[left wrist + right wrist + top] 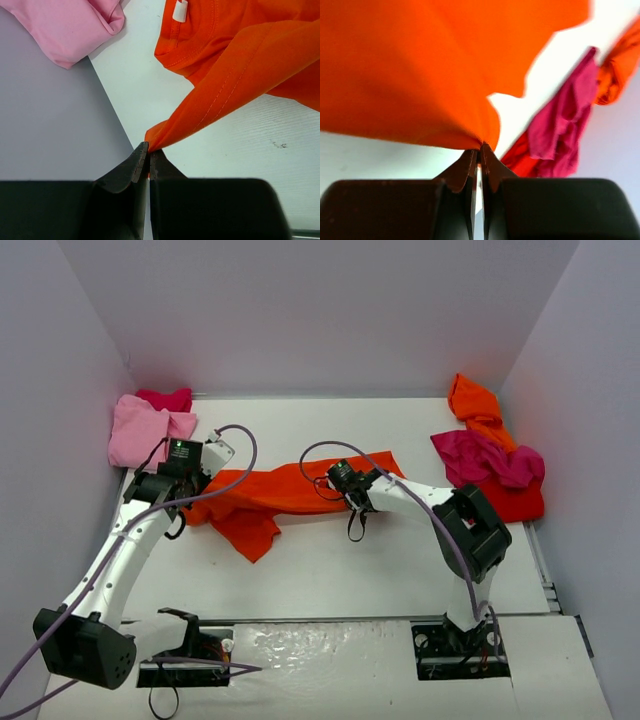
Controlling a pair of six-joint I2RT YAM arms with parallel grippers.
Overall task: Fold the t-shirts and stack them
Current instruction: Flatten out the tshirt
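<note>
The left tool (148, 159) pinches the orange t-shirt (290, 492) at its nine-o'clock end. The right tool (480, 152) clamps its three-o'clock side.

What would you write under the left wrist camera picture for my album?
Left claw shut on a corner of the orange t-shirt, with a pink t-shirt lying nearby.

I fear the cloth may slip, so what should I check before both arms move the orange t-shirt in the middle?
1. Left gripper shut on the orange t-shirt: ok.
2. Right gripper shut on the same shirt: ok.
3. Shirt lying flat between them: not ok, bunched and twisted.
4. Shirt apart from the pink t-shirt: ok.
5. Enough cloth pinched to hold: cannot tell.
</note>
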